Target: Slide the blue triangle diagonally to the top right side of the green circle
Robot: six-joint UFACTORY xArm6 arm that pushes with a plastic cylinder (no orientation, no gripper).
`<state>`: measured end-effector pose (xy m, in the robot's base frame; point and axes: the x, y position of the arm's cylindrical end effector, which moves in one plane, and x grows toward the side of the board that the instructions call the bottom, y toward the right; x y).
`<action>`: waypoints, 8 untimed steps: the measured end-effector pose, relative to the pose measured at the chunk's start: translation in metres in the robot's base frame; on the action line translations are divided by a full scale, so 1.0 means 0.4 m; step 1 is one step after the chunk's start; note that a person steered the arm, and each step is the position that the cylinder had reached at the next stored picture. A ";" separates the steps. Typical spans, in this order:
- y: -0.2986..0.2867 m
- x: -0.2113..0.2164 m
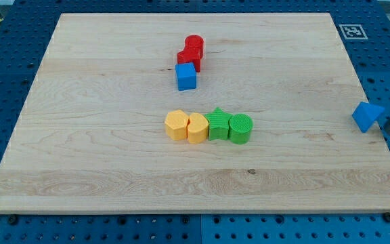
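Note:
The blue triangle lies at the board's right edge, partly over the blue pegboard. The green circle stands near the board's middle, far to the triangle's left, at the right end of a row of blocks. My tip is just right of the blue triangle, off the board, close to it or touching it; the dark rod runs out of the view's right side.
Left of the green circle, in one touching row, are a green star, a yellow block and a yellow hexagon. Toward the view's top are a blue cube and two red blocks. The wooden board lies on blue pegboard.

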<state>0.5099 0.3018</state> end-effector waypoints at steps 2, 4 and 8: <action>-0.147 -0.111; -0.053 0.049; -0.052 -0.089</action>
<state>0.4745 0.2809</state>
